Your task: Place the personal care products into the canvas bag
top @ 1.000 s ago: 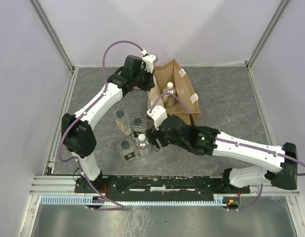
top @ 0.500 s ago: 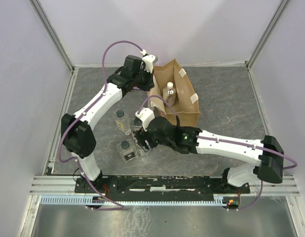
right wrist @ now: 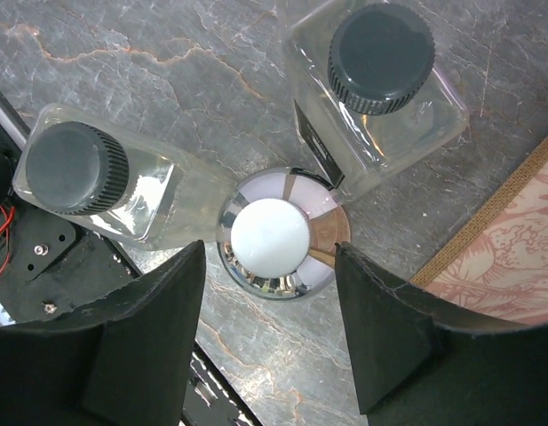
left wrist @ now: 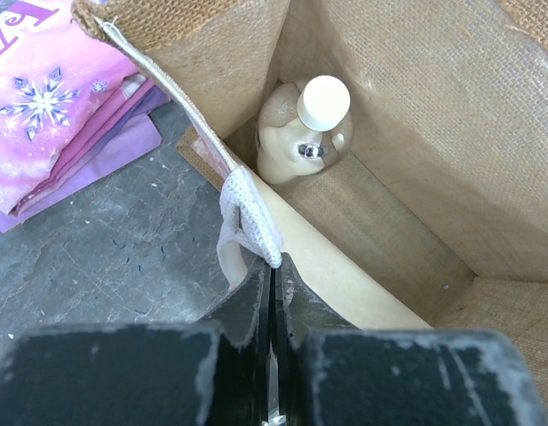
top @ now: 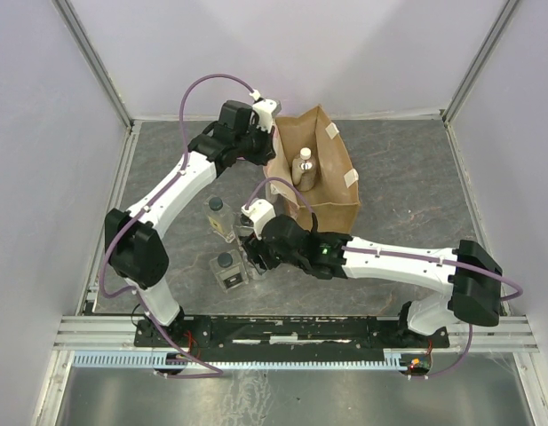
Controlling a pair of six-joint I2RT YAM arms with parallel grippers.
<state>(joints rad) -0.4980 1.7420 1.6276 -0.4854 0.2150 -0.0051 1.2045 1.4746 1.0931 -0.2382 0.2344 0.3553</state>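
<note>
The canvas bag [top: 331,191] stands open at mid-table, and one white-capped bottle [left wrist: 309,124] stands inside it. My left gripper [left wrist: 274,262] is shut on the bag's pale handle [left wrist: 247,209] at the left rim. My right gripper [right wrist: 269,257] hangs open over a round white-capped bottle [right wrist: 270,233], with a finger on each side and a gap to both. Two square dark-capped bottles [right wrist: 78,173] [right wrist: 380,62] stand close beside the round one. In the top view the right gripper [top: 253,251] covers the round bottle, and two other bottles [top: 218,216] [top: 226,269] show to its left.
A flat pink packet [left wrist: 51,106] lies on the table just outside the bag's left wall. A tan woven edge with a pink pattern [right wrist: 513,257] sits close to the right finger. The black base rail [right wrist: 43,266] is near the left finger.
My right arm has shifted slightly left and come down over the bottle cluster, and its jaws have narrowed around the round bottle. The left gripper still holds the handle.
</note>
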